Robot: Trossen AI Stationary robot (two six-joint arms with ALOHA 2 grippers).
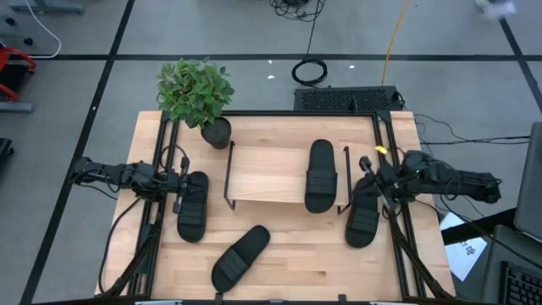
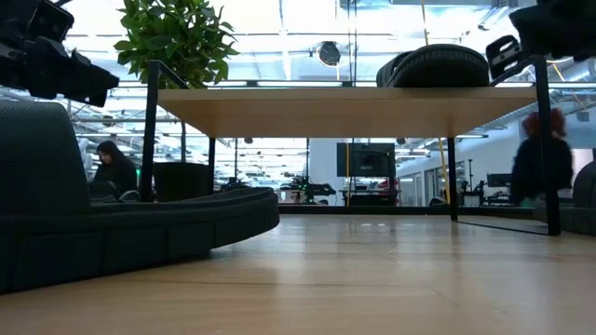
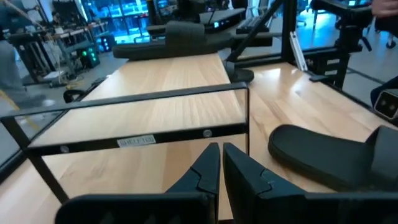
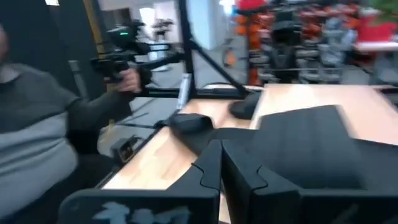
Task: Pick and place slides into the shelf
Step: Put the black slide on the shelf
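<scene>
With one slide [image 1: 321, 175] on the shelf [image 1: 267, 174], left tool [image 1: 180, 191] and right tool [image 1: 378, 188], both narrow and empty, hover over bench slides, presumably for pickup.

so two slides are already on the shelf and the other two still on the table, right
Not quite: the high view shows only one slide on the shelf. Three remain on the table: one by the left pincer, one by the right pincer, one at the front.

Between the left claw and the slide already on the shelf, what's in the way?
In the high view, only the shelf's bare left half and black wire end frame separate the left claw from the slide on the shelf.
</scene>
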